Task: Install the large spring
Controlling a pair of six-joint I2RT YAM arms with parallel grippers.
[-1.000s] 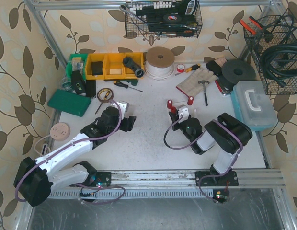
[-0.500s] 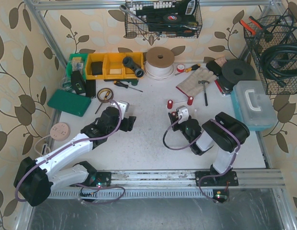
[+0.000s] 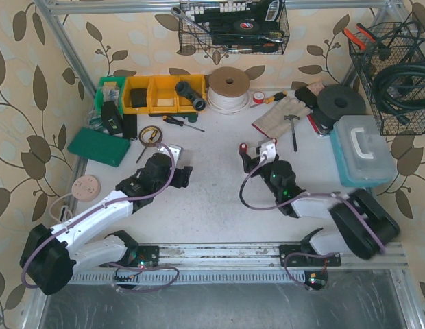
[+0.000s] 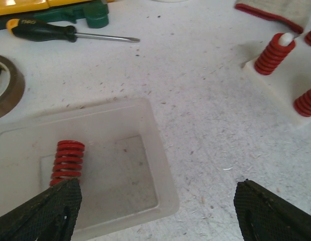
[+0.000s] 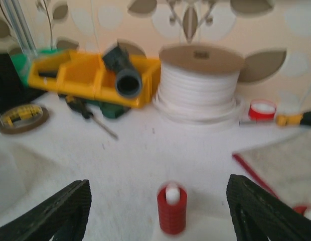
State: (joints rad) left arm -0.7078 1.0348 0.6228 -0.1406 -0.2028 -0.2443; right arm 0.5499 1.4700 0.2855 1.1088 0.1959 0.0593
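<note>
- My left hand (image 4: pixel 156 195) hangs just over the see-through plastic tray (image 4: pixel 158 150). Its two fingers are spread wide, with nothing between them.
- The fat red coil spring (image 4: pixel 68 161) sits in the left part of the tray, close to my left finger. I think this is the big spring I have to put in.
- To grab it well, I would slide left until the spring is between both fingers. Then I would go down and squeeze its sides softly, so it does not pop out.
- Farther off on the white desk (image 4: pixel 210 125) stands the white block with pegs (image 4: pixel 276 84).
- My right hand (image 5: pixel 158 187) is spread wide too and holds nothing. A red spring on a white peg (image 5: pixel 171 210) is just ahead of it.
- I need a bare peg, but I cannot tell if one is free.
- Far back are the big white rope spool (image 5: pixel 198 83) and the yellow bins (image 5: pixel 80 75). I would keep away from them.
</note>
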